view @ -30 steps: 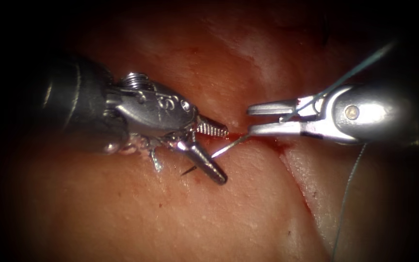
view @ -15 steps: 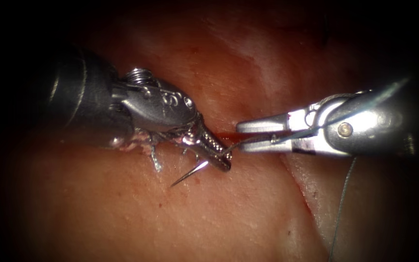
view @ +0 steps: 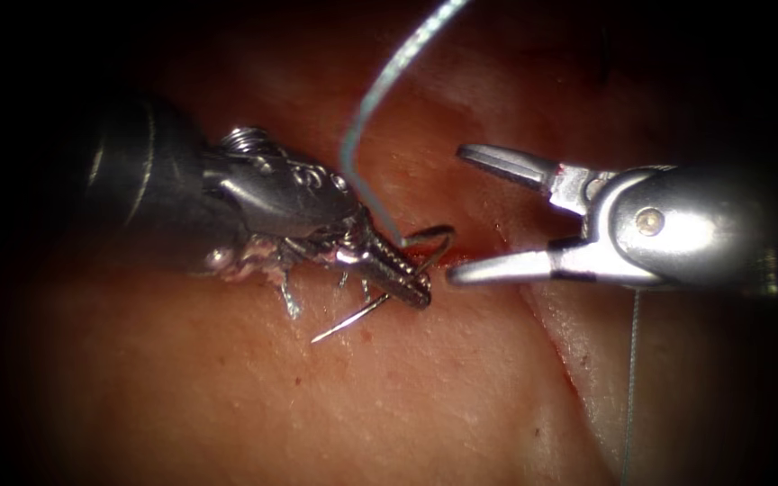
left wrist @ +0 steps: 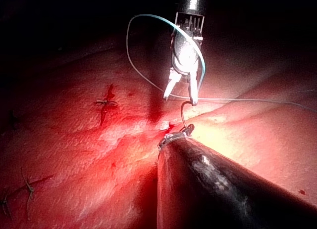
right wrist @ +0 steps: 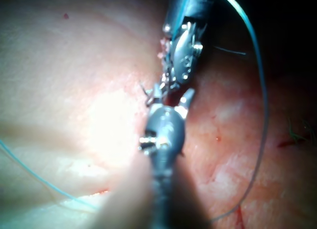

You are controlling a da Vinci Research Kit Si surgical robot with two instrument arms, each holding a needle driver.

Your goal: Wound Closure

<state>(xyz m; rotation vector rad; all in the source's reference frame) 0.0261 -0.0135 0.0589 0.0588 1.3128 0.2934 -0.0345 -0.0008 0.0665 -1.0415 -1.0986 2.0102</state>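
Since the frame half a second back, the right arm's silver needle driver [view: 456,216] has let go of the needle and its jaws have swung wide apart, holding nothing; the thread has sprung up into a tall loop.

Left to right in the endoscope view: the left arm's steel needle driver with serrated jaws [view: 407,274] is clamped on the thin curved steel needle [view: 380,301] about mid-curve. Point [view: 317,339] sticks out low-left, clear above the pale pink pork tissue [view: 389,405], left of the cut. Tail end hooks up right of the jaws, over the red-stained cut [view: 474,247], apparently free of the tissue. My read: a mid-curve grip keeps the point exposed and steerable.

Pale blue-grey suture thread [view: 380,90] arcs up from the tail. A second strand runs down under the right tool, right of the cut.
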